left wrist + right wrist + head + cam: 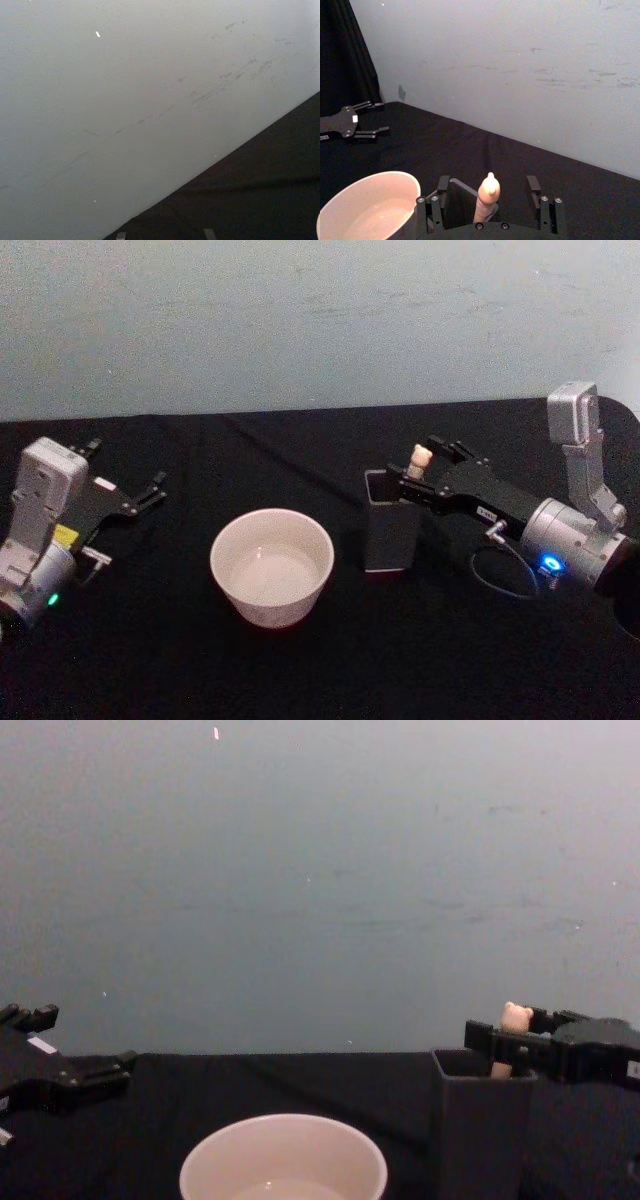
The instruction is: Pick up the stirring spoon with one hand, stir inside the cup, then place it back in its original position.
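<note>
The stirring spoon [421,457] stands upright in the dark grey square holder [392,535], its bear-head top [515,1017] poking above the rim. My right gripper [420,478] is at the holder's top and open. Its two fingers straddle the cream handle [488,197] with a gap on each side. The wide cream-white cup [272,565] sits on the black cloth to the left of the holder, also seen as cup [370,205] and cup [283,1155]. My left gripper [155,490] rests far to the left, open and holding nothing.
A black cloth [300,670] covers the table, and a pale wall [320,320] rises just behind it. The right arm's silver wrist [575,545] and a thin cable loop [500,575] lie to the right of the holder.
</note>
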### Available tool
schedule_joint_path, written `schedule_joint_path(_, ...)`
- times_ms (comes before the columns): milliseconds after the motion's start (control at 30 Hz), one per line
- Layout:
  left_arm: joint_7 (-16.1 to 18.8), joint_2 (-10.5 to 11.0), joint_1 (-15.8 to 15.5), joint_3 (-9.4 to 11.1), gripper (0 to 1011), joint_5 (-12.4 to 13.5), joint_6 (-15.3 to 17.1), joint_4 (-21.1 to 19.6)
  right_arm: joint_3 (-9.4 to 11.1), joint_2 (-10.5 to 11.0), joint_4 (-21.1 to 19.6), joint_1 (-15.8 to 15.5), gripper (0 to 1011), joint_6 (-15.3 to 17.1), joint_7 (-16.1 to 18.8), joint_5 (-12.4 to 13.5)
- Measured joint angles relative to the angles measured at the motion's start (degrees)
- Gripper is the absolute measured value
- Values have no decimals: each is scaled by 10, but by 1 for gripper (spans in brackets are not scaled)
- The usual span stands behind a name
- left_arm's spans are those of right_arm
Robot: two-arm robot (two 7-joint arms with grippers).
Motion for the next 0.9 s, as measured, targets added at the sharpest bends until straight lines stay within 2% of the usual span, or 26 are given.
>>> schedule_joint_path(233,0,0,0,0,1001,0,0,0,0,0,0,0,811,0,0,0)
schedule_joint_path(333,0,0,0,0,1001,0,0,0,0,0,0,0,715,0,0,1)
schedule_joint_path(367,0,0,0,0,1001,0,0,0,0,0,0,0,654,0,0,1)
schedule_joint_path(500,0,0,0,0,1001,0,0,0,0,0,0,0,574,0,0,1)
schedule_joint_path(533,0,0,0,0,1001,0,0,0,0,0,0,0,512,0,0,1)
schedule_joint_path(633,0,0,0,0,1001,0,0,0,0,0,-1,0,452,0,0,1)
schedule_joint_path(667,0,0,0,0,1001,0,0,0,0,0,-1,0,390,0,0,1)
schedule_joint_path(733,0,0,0,0,1001,0,0,0,0,0,-1,0,358,0,0,1)
schedule_joint_path(833,0,0,0,0,1001,0,0,0,0,0,-1,0,236,0,0,1)
schedule_joint_path(900,0,0,0,0,1001,0,0,0,0,0,-1,0,215,0,0,2)
